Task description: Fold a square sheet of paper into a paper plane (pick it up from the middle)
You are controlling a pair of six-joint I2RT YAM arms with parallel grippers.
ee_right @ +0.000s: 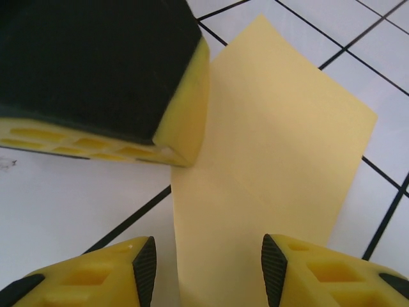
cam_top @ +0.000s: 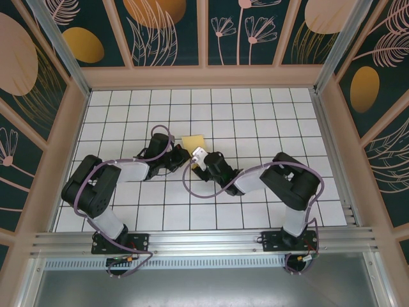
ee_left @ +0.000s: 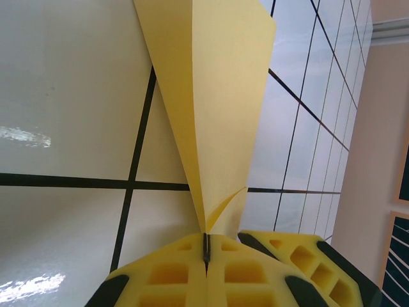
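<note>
The square sheet of paper (cam_top: 193, 141) is folded into a creased yellow wedge (ee_left: 217, 96) lying on the white grid table. My left gripper (ee_left: 206, 246) is shut on its narrow pointed end, with the pads pressed together over the paper edge. In the overhead view, the left gripper (cam_top: 181, 154) meets the sheet from the left. My right gripper (ee_right: 208, 268) is open, and its two black-tipped fingers stand on either side of the paper (ee_right: 275, 147), which runs between them. From above, the right gripper (cam_top: 199, 156) sits just below the sheet. The left gripper's finger (ee_right: 96, 64) reaches onto the paper's left edge.
The white gridded table (cam_top: 255, 115) is fenced by wooden walls (cam_top: 204, 77). Both arms crowd the middle, with cables looping beside them. A metal rail (cam_top: 204, 240) runs along the near edge. One right-gripper finger (ee_left: 300, 262) lies close beside the left jaws.
</note>
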